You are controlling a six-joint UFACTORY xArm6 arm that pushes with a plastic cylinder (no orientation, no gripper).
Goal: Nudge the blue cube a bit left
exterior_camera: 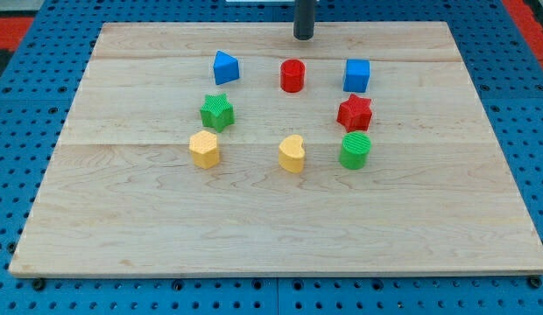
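The tip, a bare rod holding nothing, sits near the board's top edge; the blue cube appears untouched, so the nudge remains.

A pale wooden surface made of joined planks fills most of the view, its grain running from the view's left to right. It rests on a blue perforated base with regular rows of small holes, showing along the left, right and bottom edges. Red patches appear at both top corners. The light is even and soft.
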